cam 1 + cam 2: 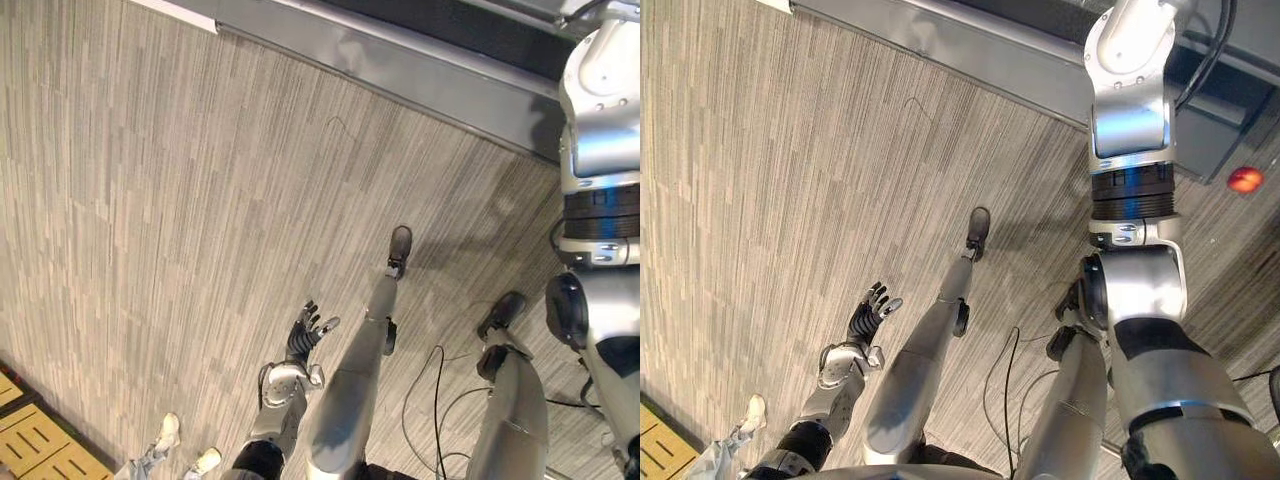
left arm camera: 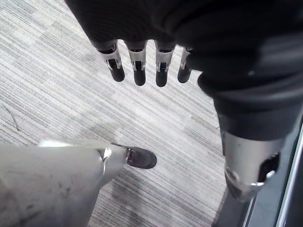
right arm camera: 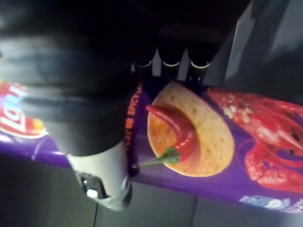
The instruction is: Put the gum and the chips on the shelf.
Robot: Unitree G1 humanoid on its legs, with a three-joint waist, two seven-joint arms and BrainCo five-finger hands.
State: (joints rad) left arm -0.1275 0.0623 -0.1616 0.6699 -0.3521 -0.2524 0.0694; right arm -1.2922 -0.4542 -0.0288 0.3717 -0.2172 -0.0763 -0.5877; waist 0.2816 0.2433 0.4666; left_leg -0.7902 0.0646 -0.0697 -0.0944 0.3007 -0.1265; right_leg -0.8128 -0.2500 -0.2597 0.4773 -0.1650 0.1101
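Striped floor evenly, brightly lit in eye views; soft glare seen on metal strip along far edge. Right wrist view dim: right hand rendered near black, purple chips pack lit brighter behind it. Left wrist view well lit.

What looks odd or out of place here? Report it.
A red-orange, fruit-like thing lies on the floor beyond the right arm. The right hand pinches the purple chips pack, whose visible side looks intact; the left hand hangs open over the carpet, and nothing is spilled there.

Grey striped carpet floor, long metal strip, yellow tiles
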